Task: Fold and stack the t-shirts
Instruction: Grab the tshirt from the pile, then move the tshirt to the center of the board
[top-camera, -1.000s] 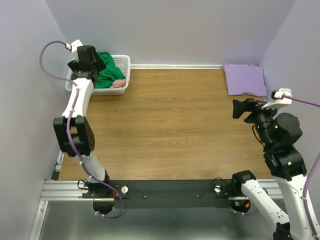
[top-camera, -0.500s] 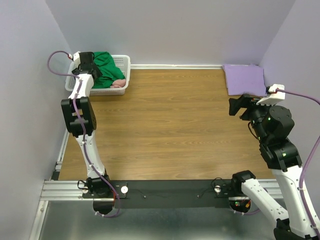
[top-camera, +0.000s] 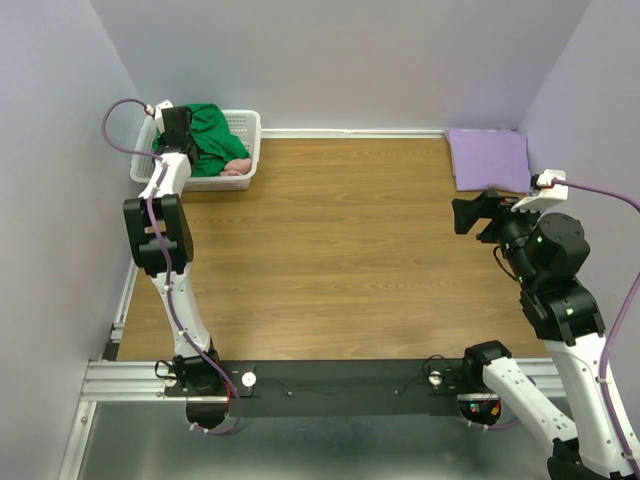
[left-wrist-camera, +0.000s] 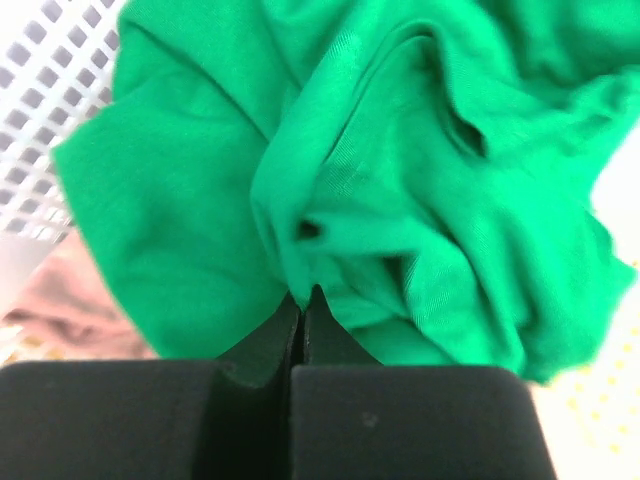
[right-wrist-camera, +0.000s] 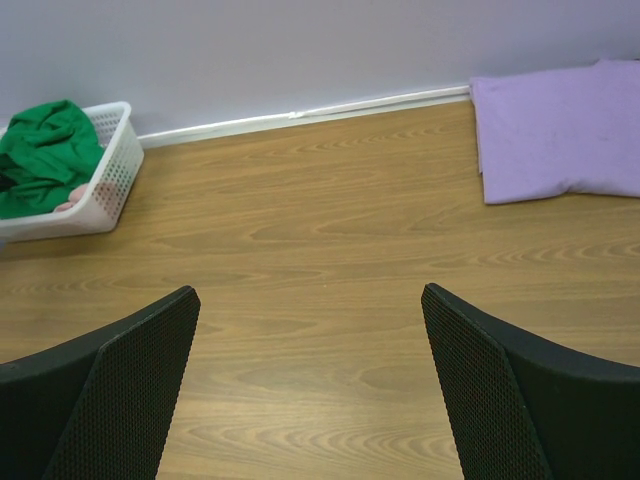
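A crumpled bright green t-shirt (top-camera: 215, 140) (left-wrist-camera: 400, 180) (right-wrist-camera: 40, 150) fills the white lattice basket (top-camera: 250, 128) at the table's back left. My left gripper (top-camera: 188, 143) (left-wrist-camera: 303, 295) reaches into the basket, shut on a fold of this green cloth. Under the green one lies a salmon pink t-shirt (top-camera: 238, 167) (left-wrist-camera: 70, 310). A lavender purple t-shirt (top-camera: 488, 158) (right-wrist-camera: 560, 130) lies folded flat at the back right corner. My right gripper (top-camera: 462, 215) (right-wrist-camera: 310, 300) hangs open above the wood on the right, with nothing between its fingers.
The basket's wall (left-wrist-camera: 60, 60) (right-wrist-camera: 112, 180) stands close against the left and back walls. A white skirting strip (top-camera: 350, 132) runs along the back edge of the wooden tabletop (top-camera: 340, 250).
My left gripper has dropped into the basket and gone from open to shut on the green cloth. The right arm has shifted slightly left and stayed open.
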